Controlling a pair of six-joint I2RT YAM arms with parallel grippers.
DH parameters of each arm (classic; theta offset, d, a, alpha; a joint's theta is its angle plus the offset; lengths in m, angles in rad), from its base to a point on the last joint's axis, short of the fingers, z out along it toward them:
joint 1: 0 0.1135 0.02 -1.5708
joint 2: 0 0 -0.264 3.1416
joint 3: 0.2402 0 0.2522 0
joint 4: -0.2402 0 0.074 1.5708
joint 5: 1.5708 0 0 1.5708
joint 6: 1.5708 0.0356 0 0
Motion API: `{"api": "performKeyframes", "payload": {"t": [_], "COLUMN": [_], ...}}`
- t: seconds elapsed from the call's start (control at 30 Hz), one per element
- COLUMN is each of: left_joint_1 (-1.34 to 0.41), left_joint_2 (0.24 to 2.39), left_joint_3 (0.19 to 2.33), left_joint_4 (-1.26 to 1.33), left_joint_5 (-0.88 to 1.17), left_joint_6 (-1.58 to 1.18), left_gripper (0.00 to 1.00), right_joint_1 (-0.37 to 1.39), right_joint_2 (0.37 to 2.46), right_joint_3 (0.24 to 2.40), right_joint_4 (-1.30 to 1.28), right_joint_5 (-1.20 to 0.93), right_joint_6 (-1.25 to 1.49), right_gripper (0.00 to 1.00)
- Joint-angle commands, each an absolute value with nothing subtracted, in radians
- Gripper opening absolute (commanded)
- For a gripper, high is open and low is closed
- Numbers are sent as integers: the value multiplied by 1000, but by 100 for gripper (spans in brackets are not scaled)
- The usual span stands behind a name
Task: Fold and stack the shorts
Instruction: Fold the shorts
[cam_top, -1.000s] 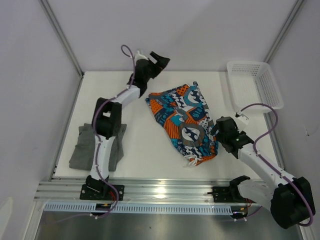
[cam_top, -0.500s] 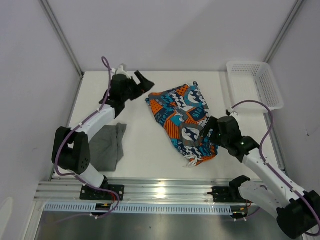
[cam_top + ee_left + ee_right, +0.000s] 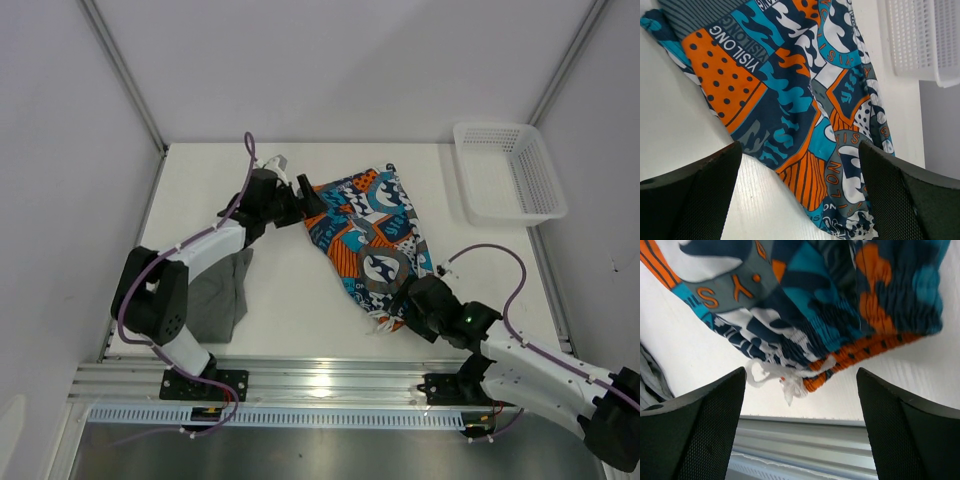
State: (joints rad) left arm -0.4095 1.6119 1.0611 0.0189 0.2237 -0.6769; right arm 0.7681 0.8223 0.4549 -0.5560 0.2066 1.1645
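Note:
The patterned shorts (image 3: pixel 365 240) lie folded in the middle of the white table, the waistband and white drawstring (image 3: pixel 782 377) at the near end. The dark grey shorts (image 3: pixel 222 290) lie folded at the near left, partly under the left arm. My left gripper (image 3: pixel 308 200) stands open at the patterned shorts' far left corner; in the left wrist view the cloth (image 3: pixel 790 85) spreads between and beyond its open fingers (image 3: pixel 800 150). My right gripper (image 3: pixel 400 300) hovers open over the near waistband corner (image 3: pixel 840 295), its gap (image 3: pixel 801 372) holding nothing.
A white mesh basket (image 3: pixel 490 128) sits at the far right corner and shows in the left wrist view (image 3: pixel 920 40). The metal rail (image 3: pixel 320 375) runs along the table's near edge, close below the right gripper. Grey walls enclose the table.
The left arm swung down from the back of the table to the patterned shorts' far left corner. The right gripper moved from the shorts' right side to their near waistband corner.

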Motion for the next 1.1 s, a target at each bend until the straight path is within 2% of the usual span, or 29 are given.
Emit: {"api": "performKeyframes", "payload": {"t": [0.0,0.33,0.47,0.6,0.73,0.83,1.07], "left_joint_1": [-434,-449,-449,-456,-472,-479,-509], "left_joint_2": [1640,1801,1802,1812,1818,1789,1773], "left_joint_3": [1117,1282,1266,1267,1249,1145,1013], "left_joint_4": [23,-133,-164,-170,-224,-128,-78], "left_joint_5": [236,213,181,204,146,134,61], "left_joint_6": [-621,-564,-560,-560,-616,-679,-713], "left_gripper": [99,99,99,99,97,94,94], "right_joint_1": [851,867,847,761,583,507,425], "right_joint_2": [816,916,917,940,994,1054,1129], "right_joint_3": [448,364,353,345,330,343,423], "right_joint_4": [-571,-508,-502,-465,-362,-301,-233], "right_joint_5": [331,379,414,402,300,256,207], "right_joint_6": [1376,1577,1589,1523,1366,1274,1067], "right_gripper": [91,88,86,86,86,83,82]}}
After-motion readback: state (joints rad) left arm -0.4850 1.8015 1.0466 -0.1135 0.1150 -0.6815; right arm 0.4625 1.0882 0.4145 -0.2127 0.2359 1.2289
